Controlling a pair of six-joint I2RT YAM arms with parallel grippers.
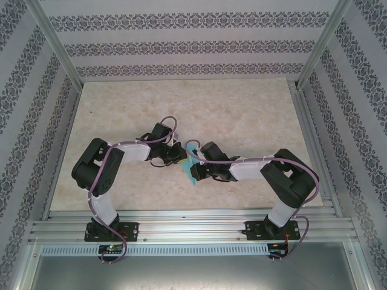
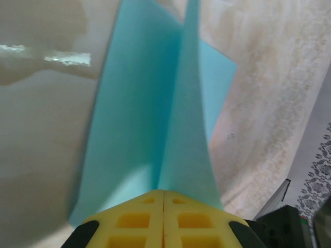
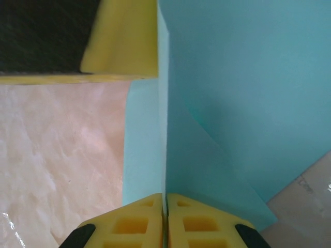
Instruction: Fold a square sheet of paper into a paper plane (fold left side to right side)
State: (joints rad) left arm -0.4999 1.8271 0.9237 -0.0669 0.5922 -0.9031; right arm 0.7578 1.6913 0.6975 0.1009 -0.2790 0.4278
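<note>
Paper (image 1: 191,173) near the tabletop's (image 1: 242,109) middle is mostly hidden overhead; wrist views reveal upright folded layers. Left claw (image 2: 163,195) and right claw (image 3: 165,200) are both closed, only the right pinching it.

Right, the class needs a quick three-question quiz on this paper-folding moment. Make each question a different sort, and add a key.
1. True or false: the left pincer stands wide open, clear of the paper.
2. What does the right pincer hold? A) nothing B) the paper C) a purple cable
3. What surface lies beneath the paper?

Key:
1. False: it is shut beside the paper.
2. B.
3. The pale marbled table.
</note>
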